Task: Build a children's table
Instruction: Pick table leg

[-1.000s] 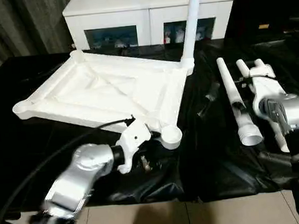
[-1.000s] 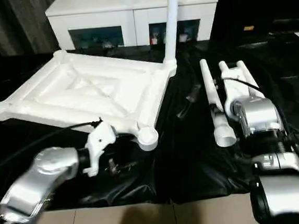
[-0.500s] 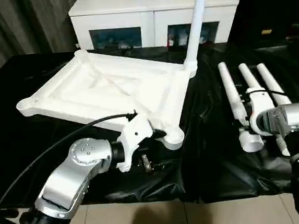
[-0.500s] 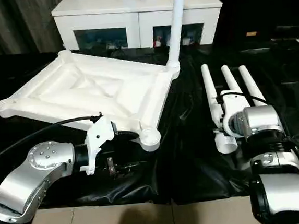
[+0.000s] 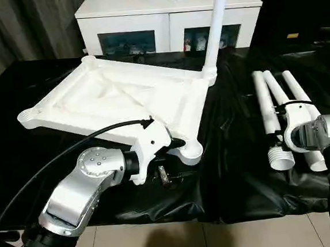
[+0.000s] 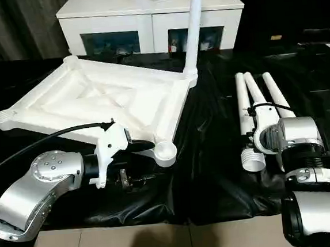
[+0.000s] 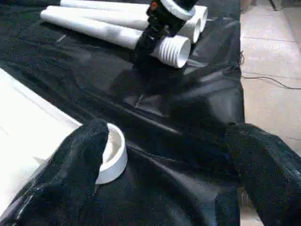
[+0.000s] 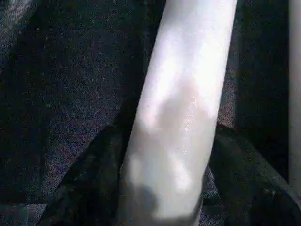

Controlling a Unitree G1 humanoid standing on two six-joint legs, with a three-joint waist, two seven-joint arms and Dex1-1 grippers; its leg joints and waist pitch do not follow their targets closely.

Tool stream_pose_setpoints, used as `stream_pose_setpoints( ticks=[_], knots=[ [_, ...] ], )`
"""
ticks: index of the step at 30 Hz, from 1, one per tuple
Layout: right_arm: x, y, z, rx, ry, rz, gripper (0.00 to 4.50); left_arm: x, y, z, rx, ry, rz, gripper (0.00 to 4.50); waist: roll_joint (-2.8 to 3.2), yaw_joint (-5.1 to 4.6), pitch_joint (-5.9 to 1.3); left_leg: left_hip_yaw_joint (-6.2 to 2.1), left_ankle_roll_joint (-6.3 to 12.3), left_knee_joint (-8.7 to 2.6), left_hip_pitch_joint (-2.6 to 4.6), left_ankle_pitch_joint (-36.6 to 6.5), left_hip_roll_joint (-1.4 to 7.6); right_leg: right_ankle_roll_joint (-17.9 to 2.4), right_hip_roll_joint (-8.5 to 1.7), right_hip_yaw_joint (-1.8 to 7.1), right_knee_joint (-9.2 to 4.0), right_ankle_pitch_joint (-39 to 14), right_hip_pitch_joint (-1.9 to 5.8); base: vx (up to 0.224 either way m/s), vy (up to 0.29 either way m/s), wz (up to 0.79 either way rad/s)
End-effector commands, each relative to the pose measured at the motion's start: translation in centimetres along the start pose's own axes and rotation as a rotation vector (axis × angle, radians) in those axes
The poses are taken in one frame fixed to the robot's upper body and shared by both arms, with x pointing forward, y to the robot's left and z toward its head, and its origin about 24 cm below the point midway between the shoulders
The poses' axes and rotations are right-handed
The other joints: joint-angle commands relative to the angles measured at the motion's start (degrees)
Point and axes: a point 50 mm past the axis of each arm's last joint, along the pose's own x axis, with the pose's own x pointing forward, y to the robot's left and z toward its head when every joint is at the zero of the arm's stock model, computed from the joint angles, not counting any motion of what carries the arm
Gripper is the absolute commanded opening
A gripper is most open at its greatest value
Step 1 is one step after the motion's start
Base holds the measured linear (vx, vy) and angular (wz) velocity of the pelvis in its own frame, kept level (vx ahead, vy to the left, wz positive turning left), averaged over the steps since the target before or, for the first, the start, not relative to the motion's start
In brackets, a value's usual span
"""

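**White tabletop: one leg fitted, three outstanding**

White plastic tabletop [image 5: 117, 101] lies underside up on the black-covered bench [image 5: 232, 169], left of centre, ribs and corner sockets exposed. One leg [image 5: 217, 26] stands upright in the far right socket. The other corner sockets in view are vacant: the near right socket [image 5: 190, 152], the far left one [image 5: 88, 59] and the near left one [image 5: 28, 117].

Three loose legs [image 5: 278, 99] lie side by side on the bench to the right of the tabletop, well apart from it, threaded ends toward the near edge.

Right gripper [image 8: 164, 188] is down over the leftmost loose leg [image 6: 247, 122]; the wrist view shows its fingers [image 8: 84, 188] on either side of that leg, closing round it. Whether the grip is firm cannot be told.

Left gripper [image 7: 160, 165] hovers just beside the near right socket, its fingers [image 7: 75, 169] spread wide and holding nothing.

Assessment: roughly a quarter complete. Remaining work, as judged: lift each of the three legs, seat them in the vacant sockets, then turn the table upright.
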Motion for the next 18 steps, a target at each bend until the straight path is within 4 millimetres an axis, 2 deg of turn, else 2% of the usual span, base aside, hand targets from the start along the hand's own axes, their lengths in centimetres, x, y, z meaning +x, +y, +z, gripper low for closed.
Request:
stream_pose_setpoints(
  ticks=[1, 3, 4, 6, 7, 10, 11, 13, 14, 15, 16, 18],
  knots=[
    [0.5, -0.4, -1.2, 0.026, 0.041, -0.018, 2.46, -0.1, 0.7, 0.4, 0.017, -0.002, 0.046, 4.5, -0.42, -0.1, -3.45, -1.09, -2.58, -3.96, 1.11, -18.5, 1.95, -10.8, -1.77, 1.27, -4.17, -19.7, 1.92, 0.0, 0.0, 0.0],
    [0.5, -0.3, -1.1, 0.027, 0.034, -0.014, 2.19, -0.1, 0.9, 0.4, 0.014, -0.007, 0.064, 4.5, -0.4, -0.16, -3.49, -1.13, -2.68, -3.96, 1.07, -18.5, 1.93, -10.6, -1.74, 1.25, -4.14, -19.7, 1.94, 0.0, 0.0, 0.0],
    [0.5, -0.1, -1.0, 0.029, 0.024, -0.006, 2.14, -0.1, 1.0, 0.2, 0.013, -0.005, 0.074, 4.5, 0.09, -0.2, -3.42, -1.15, -2.91, -3.99, 1.08, -19.0, 1.88, -10.6, -1.73, 1.23, -4.31, -19.6, 1.88, 0.0, 0.0, 0.0],
    [0.5, 0.1, -0.9, 0.03, 0.019, 0.0, 2.09, -0.1, 1.0, 0.0, 0.014, 0.003, 0.073, 4.5, 0.02, -0.22, -3.5, -1.22, -2.94, -3.99, 1.09, -19.2, 1.87, -10.6, -1.75, 1.18, -4.22, -19.4, 1.95, 0.0, 0.0, 0.0],
    [0.5, 0.2, -0.9, 0.03, 0.019, 0.001, 2.02, -0.2, 1.0, -0.1, 0.016, 0.007, 0.071, 4.5, 0.26, -0.17, -3.49, -1.27, -3.0, -4.04, 1.09, -19.4, 1.88, -10.7, -1.77, 1.17, -4.2, -19.4, 1.95, 0.0, 0.0, 0.0],
    [0.5, 0.3, -0.7, 0.041, -0.005, 0.01, 1.98, -0.3, 1.1, 0.0, 0.018, 0.008, 0.082, 4.5, -0.13, -0.19, -3.51, -1.21, -2.87, -4.02, 1.09, -19.5, 1.9, -10.9, -1.78, 1.14, -4.22, -19.2, 1.93, 0.0, 0.0, 0.0],
    [0.5, 0.4, -0.6, 0.048, -0.014, 0.011, 1.98, -0.4, 1.3, 0.0, 0.018, 0.002, 0.093, 4.5, 0.03, -0.16, -3.48, -1.26, -2.92, -4.06, 1.11, -19.6, 1.92, -10.9, -1.78, 1.14, -4.16, -19.3, 1.9, 0.0, 0.0, 0.0],
    [0.3, 0.4, -0.4, 0.052, -0.025, 0.012, 1.96, -0.5, 1.6, 0.2, 0.021, -0.011, 0.12, 4.5, -0.61, -0.2, -3.48, -1.17, -2.75, -4.05, 1.07, -19.5, 1.94, -10.7, -1.81, 1.17, -4.23, -19.9, 1.89, 0.0, 0.0, 0.0],
    [0.0, 0.3, 0.2, 0.051, -0.052, 0.004, 1.96, -0.6, 2.2, 0.4, 0.037, -0.036, 0.187, 4.5, -0.92, -0.09, -3.45, -1.2, -2.43, -4.06, 0.94, -18.9, 1.92, -10.4, -1.87, 1.18, -4.21, -20.3, 1.98, 0.0, 0.0, 0.0],
    [0.0, 0.3, 0.2, 0.051, -0.052, 0.004, 1.95, -0.6, 2.2, 0.4, 0.037, -0.036, 0.187, 4.5, -0.77, -0.09, -3.43, -1.18, -2.35, -4.04, 0.89, -18.6, 1.92, -10.2, -1.87, 1.22, -4.26, -20.3, 1.97, 0.0, 0.0, 0.0],
    [-0.1, 0.3, 0.5, 0.057, -0.069, -0.004, 1.95, -0.7, 3.1, 0.4, 0.04, -0.071, 0.278, 4.5, -0.77, -0.11, -3.51, -1.21, -2.3, -4.03, 0.9, -18.0, 1.93, -10.1, -1.9, 1.21, -4.29, -20.2, 1.98, 0.0, 0.0, 0.0],
    [-0.1, 0.2, 0.7, 0.064, -0.08, -0.012, 1.94, -0.8, 3.7, 0.5, 0.031, -0.099, 0.336, 4.5, -0.72, -0.11, -3.57, -1.09, -2.34, -3.92, 0.96, -17.6, 1.86, -10.0, -1.89, 1.25, -4.28, -19.7, 1.94, 0.0, 0.0, 0.0]
  ],
)
